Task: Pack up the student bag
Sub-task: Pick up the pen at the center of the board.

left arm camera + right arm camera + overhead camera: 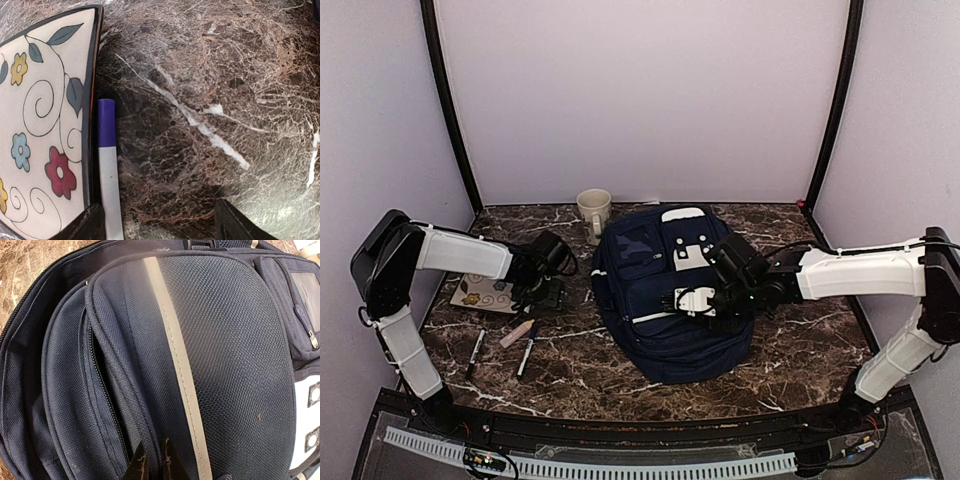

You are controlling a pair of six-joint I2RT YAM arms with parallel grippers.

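The student bag [665, 330] is a navy-blue backpack with white patches, lying flat in the middle of the table. My right gripper [720, 308] rests on its front. In the right wrist view, the gripper [153, 466] has its jaws pinched on a ridge of bag fabric [150, 405] beside an open zip [102, 390], left of a pale stripe [180, 375]. My left gripper [548, 293] hangs low over the table, left of the bag. It is open [160, 225], with a purple-capped white marker [107, 170] just inside its left finger [87, 226].
A flowered card [40, 125] lies against the marker; it also shows in the top view [485, 292]. Two dark pens [478, 350] [527, 356] and a pinkish stick [517, 333] lie near the front left. A cream mug [594, 212] stands behind the bag.
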